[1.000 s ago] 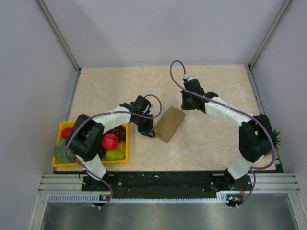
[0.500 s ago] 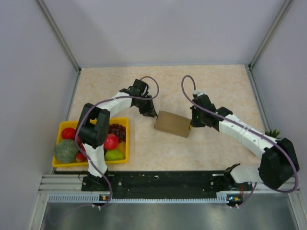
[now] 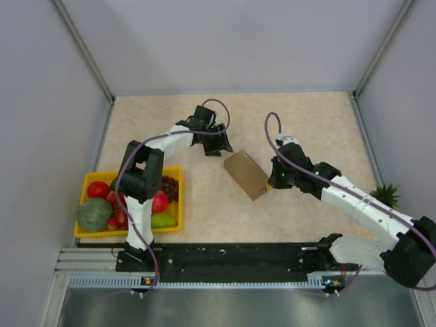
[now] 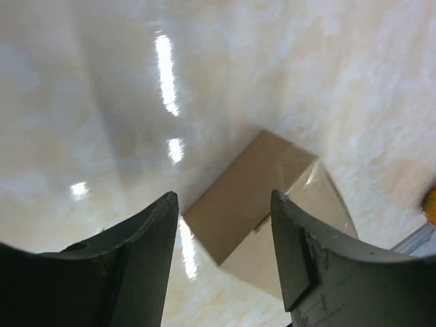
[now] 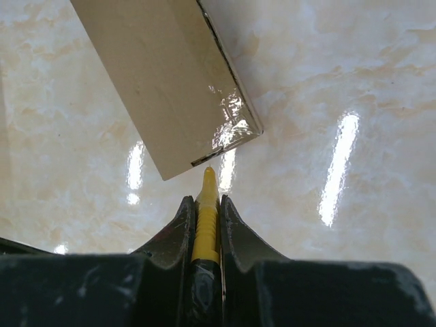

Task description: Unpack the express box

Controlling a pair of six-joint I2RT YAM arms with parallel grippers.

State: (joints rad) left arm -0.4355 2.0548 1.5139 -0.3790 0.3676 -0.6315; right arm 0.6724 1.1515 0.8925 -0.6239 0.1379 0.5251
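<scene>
While the right claw (image 5: 206, 202) is clamped shut on a thin yellow tool (image 5: 206, 228), the tool's pointed tip sits at the near edge of the box (image 5: 160, 82), by a corner covered in glossy tape (image 5: 231, 126); whether tip and cardboard touch I cannot tell. The right arm (image 3: 361, 208) lies low, stretched from its base at the near right across the surface (image 3: 306, 122) toward the left, wrist aimed at the box's near right end. The left claw (image 4: 223, 204) gapes wide and holds nothing, hovering just beside the box's far left corner, with the box showing between its two fingers (image 4: 146, 252). The left arm (image 3: 167, 139) rises from its base, folds at the elbow above the tray (image 3: 131, 231), and its forearm reaches right and away. The box lies flat and shut, set diagonally near the middle of the surface, between the two claws. The yellow tray with fruit (image 3: 157, 201) sits at the near left, well apart from the box. A small green plant (image 3: 385, 195) stands at the right edge.
</scene>
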